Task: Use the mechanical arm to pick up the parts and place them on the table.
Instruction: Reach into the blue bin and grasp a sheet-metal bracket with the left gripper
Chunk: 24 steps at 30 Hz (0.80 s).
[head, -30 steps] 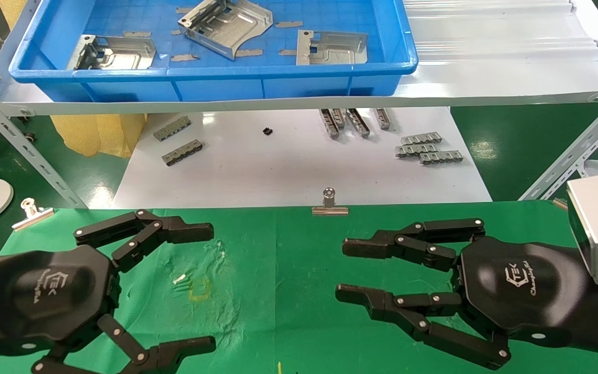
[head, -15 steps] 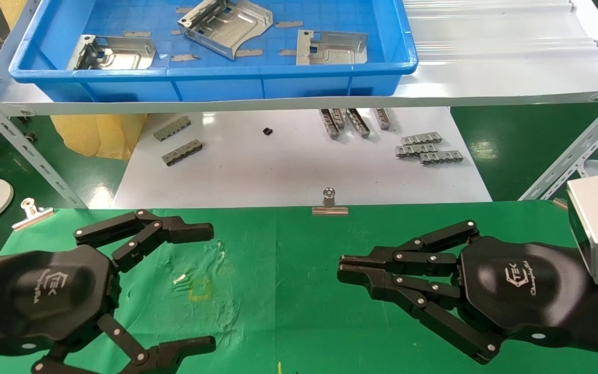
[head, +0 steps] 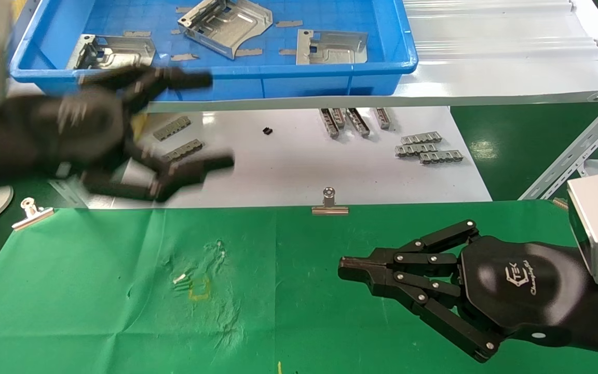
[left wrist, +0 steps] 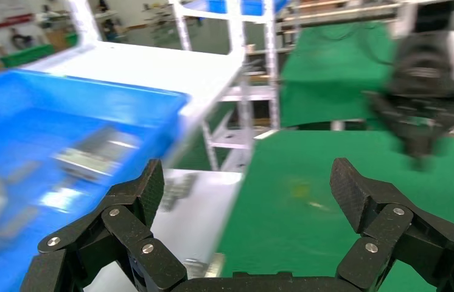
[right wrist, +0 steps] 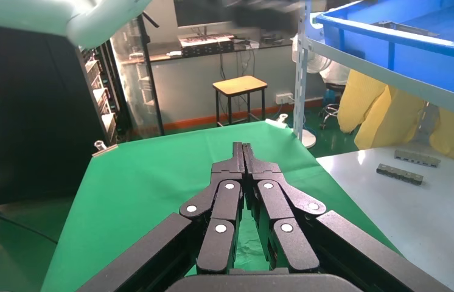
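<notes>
Left gripper (head: pixel 203 122) hangs in the air in front of the blue tray (head: pixel 226 85), its black jointed fingers (head: pixel 187 79) spread wide with nothing between them; the upper finger lies level with the tray's front wall and the lower one over the white board (head: pixel 288 166). In the left wrist view the same gripper (left wrist: pixel 249 188) shows its two fingertips far apart, with the tray off to one side and the green table beyond.

Three shiny metal parts lie inside the tray, none touched by either gripper. One part (head: pixel 114 52) sits at the tray's left end, just beyond the left gripper's upper finger. A second part (head: pixel 226 23) lies tilted near the middle, with bent edge tabs standing up. A third part (head: pixel 333 47) lies flat toward the right end, showing a stamped channel and small cut-outs.

Right gripper (head: pixel 345 270) hangs high over the green table (head: pixel 122 291), fingers pressed together and holding nothing; the right wrist view shows its tips (right wrist: pixel 243 149) meeting. It is well apart from the tray and the parts.

Small grey strips (head: pixel 429 148) lie scattered on the white board, and a silver clip (head: pixel 329 202) pins the cloth at the table's far edge.
</notes>
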Each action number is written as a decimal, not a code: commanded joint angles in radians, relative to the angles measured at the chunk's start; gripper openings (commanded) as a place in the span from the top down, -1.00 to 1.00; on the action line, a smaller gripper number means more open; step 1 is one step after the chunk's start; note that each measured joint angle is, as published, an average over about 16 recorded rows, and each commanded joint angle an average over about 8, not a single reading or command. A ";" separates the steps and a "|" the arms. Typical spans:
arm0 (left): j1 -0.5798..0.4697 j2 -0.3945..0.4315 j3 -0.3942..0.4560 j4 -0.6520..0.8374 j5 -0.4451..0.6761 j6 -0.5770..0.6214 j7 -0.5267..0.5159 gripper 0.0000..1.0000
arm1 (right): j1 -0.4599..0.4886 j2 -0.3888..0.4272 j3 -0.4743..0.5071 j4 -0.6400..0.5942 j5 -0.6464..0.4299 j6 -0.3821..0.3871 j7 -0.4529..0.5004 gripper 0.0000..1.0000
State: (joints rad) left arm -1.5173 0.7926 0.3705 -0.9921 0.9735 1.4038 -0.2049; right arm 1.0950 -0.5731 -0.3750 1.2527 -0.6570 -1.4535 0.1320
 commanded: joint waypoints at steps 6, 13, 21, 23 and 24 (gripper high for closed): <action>-0.274 0.189 0.083 0.377 0.196 -0.127 0.073 -1.00 | 0.000 0.000 0.000 0.000 0.000 0.000 0.000 1.00; -0.442 0.377 0.137 0.698 0.341 -0.414 0.148 -1.00 | 0.000 0.000 0.000 0.000 0.000 0.000 0.000 0.97; -0.526 0.495 0.168 0.892 0.399 -0.568 0.170 0.37 | 0.000 0.000 0.000 0.000 0.000 0.000 0.000 -0.88; -0.537 0.509 0.173 0.919 0.408 -0.585 0.168 0.87 | 0.000 0.000 0.000 0.000 0.000 0.000 0.000 -1.00; -0.542 0.515 0.176 0.931 0.412 -0.591 0.165 0.99 | 0.000 0.000 0.000 0.000 0.000 0.000 0.000 -1.00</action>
State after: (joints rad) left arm -2.0556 1.3001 0.5450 -0.0714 1.3825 0.8234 -0.0472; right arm 1.0950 -0.5731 -0.3751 1.2527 -0.6569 -1.4535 0.1320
